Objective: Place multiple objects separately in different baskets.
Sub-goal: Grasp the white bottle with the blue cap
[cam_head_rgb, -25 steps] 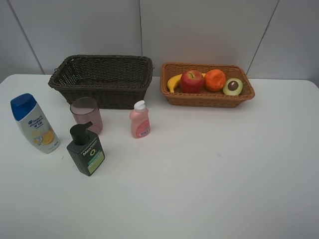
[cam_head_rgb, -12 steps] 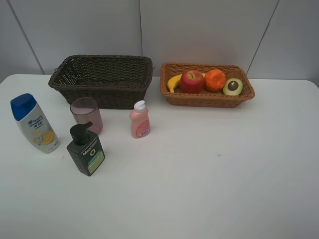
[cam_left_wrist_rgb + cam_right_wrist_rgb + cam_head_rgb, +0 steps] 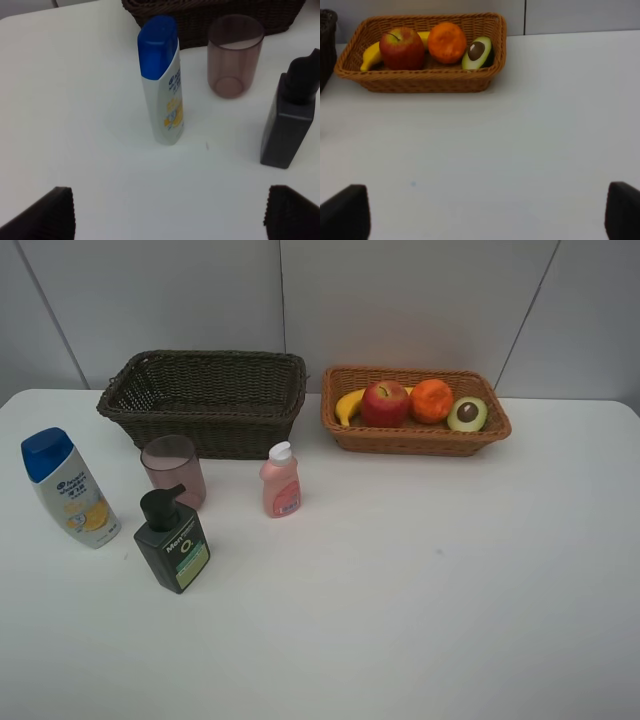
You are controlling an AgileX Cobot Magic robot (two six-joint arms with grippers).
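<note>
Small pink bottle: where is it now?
Exterior high view: the small pink bottle stands left of centre, before the dark brown basket, right of the pink cup.

Light: bright, even and diffuse across the white table [image 3: 420,580].
Shadows: faint, soft-edged, close under the dark pump bottle [image 3: 172,542], left of the high view.
Glare: table nearly washed out in the left wrist view.
Focus: high view sharp; wrist views softer, jaws blurred in lower corners.
</note>
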